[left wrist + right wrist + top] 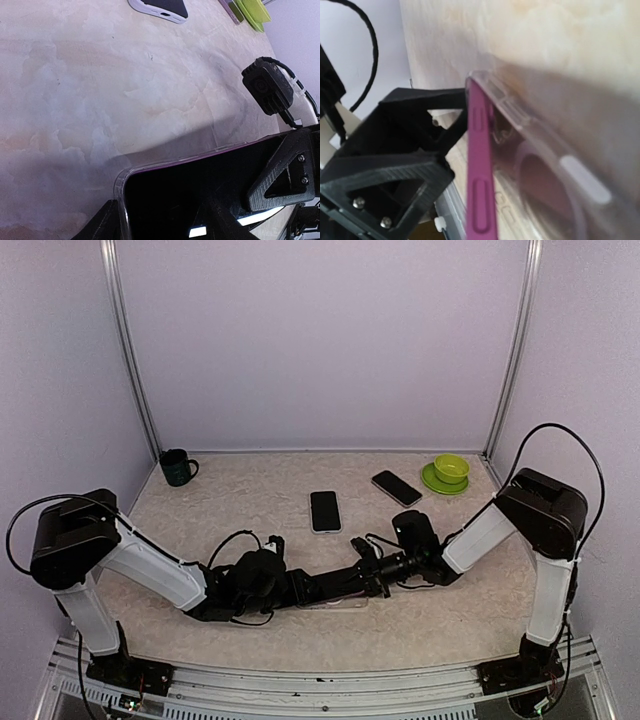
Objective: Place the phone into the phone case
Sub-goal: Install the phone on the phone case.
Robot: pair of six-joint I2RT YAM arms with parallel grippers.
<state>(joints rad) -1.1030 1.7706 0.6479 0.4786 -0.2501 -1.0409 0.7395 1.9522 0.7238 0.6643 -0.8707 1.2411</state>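
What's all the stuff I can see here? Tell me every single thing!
mug: 1, dark green, back left of the table
pale-rimmed phone: 1, black screen, flat mid-table
dark phone: 1, black, near the plate
bowl: 1, lime green, on the plate
plate: 1, green, back right
purple phone: 1, purple edge, front, partly in the case
clear phone case: 1, see-through, partly around the purple phone
table: 1, beige marbled
left gripper: 1, black, part open, at the case
right gripper: 1, black, shut, at the purple phone's edge
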